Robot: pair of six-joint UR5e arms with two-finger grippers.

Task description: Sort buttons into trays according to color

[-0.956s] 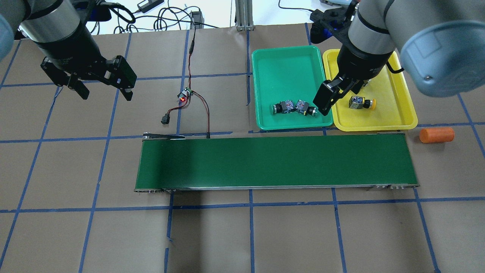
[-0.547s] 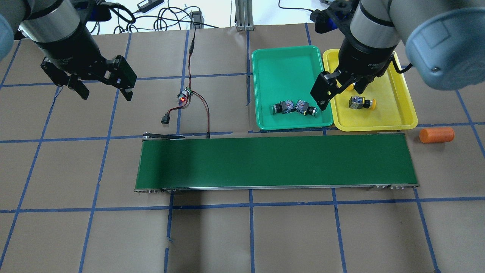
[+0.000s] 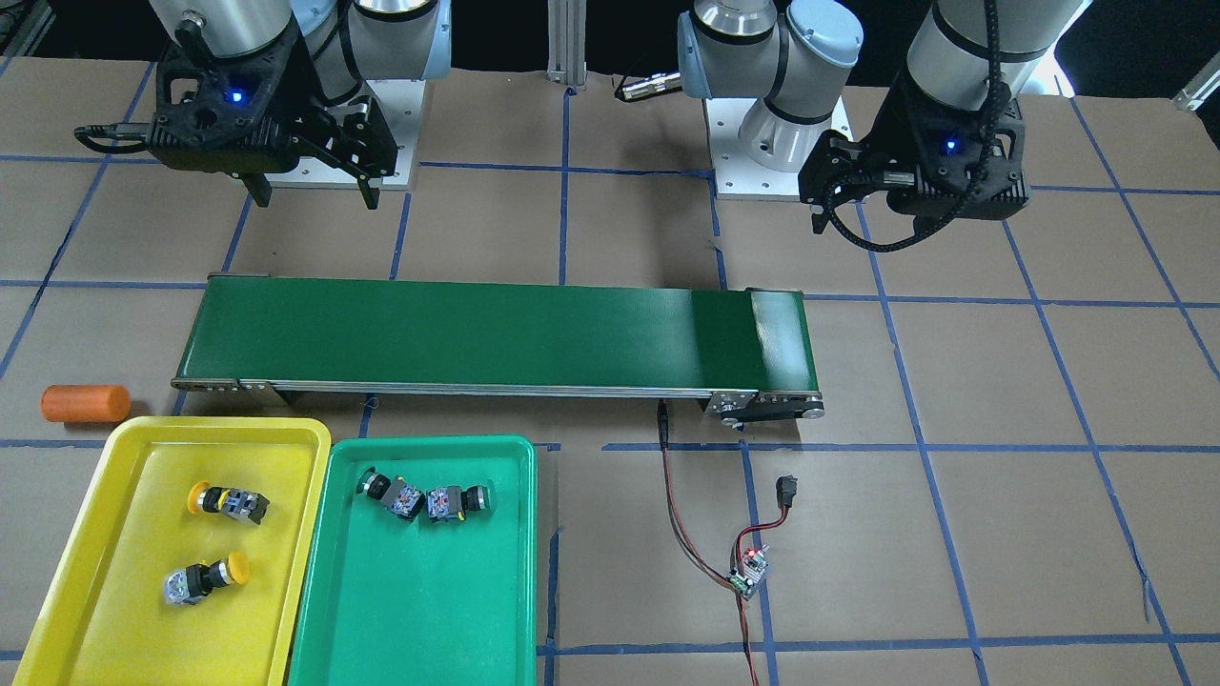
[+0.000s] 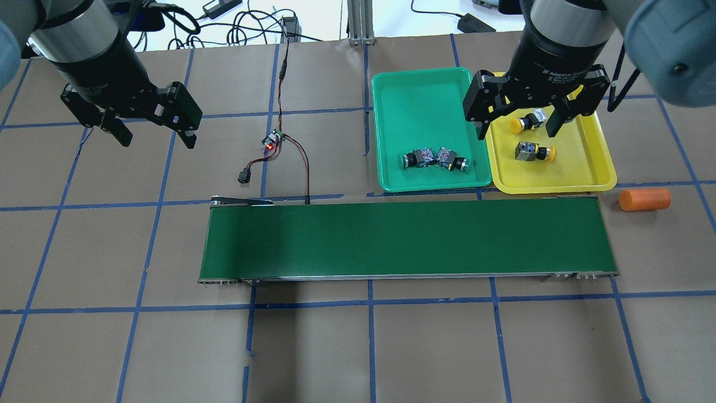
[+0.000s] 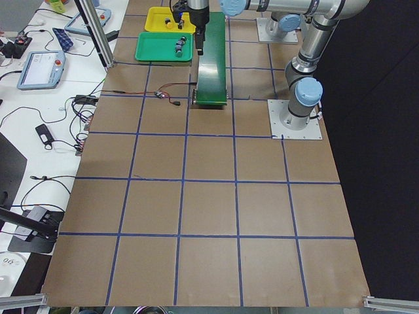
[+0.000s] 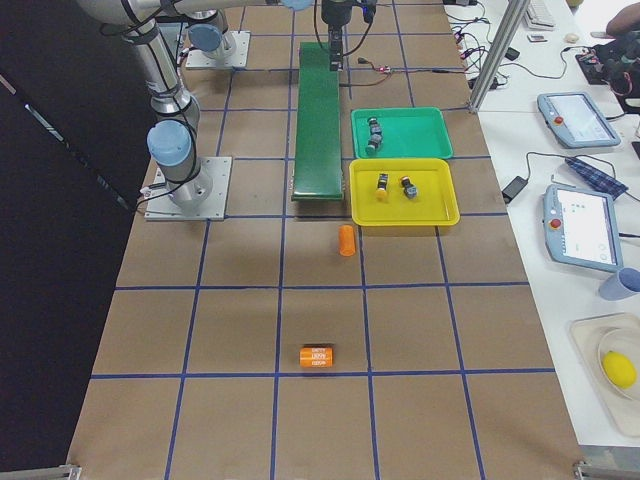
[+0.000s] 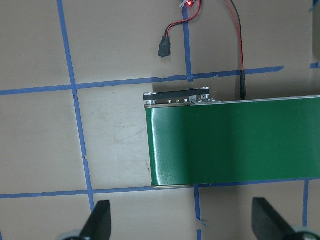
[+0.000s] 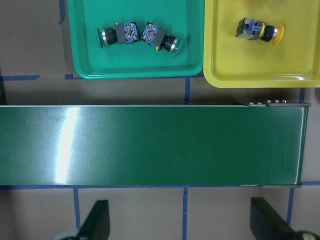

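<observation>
The two green buttons (image 4: 432,159) are lying side by side in the green tray (image 4: 419,103) and the two yellow buttons (image 4: 534,151) are sitting apart in the yellow tray (image 4: 582,165) just right of it. Each color is matching its tray, so the sorting is looking finished. Both arms are hanging high and pointing down, the right gripper (image 4: 517,131) near the trays' end of the conveyor belt (image 4: 408,238) and the left gripper (image 4: 157,140) near its left end, each spread wide and gripping nothing.

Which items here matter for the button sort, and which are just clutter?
Job:
- green buttons, in the green tray
- yellow buttons, in the yellow tray

Lying about:
- conveyor belt, nothing on it
- orange cylinder beside the yellow tray
- second orange cylinder, far off
- wired circuit board
</observation>
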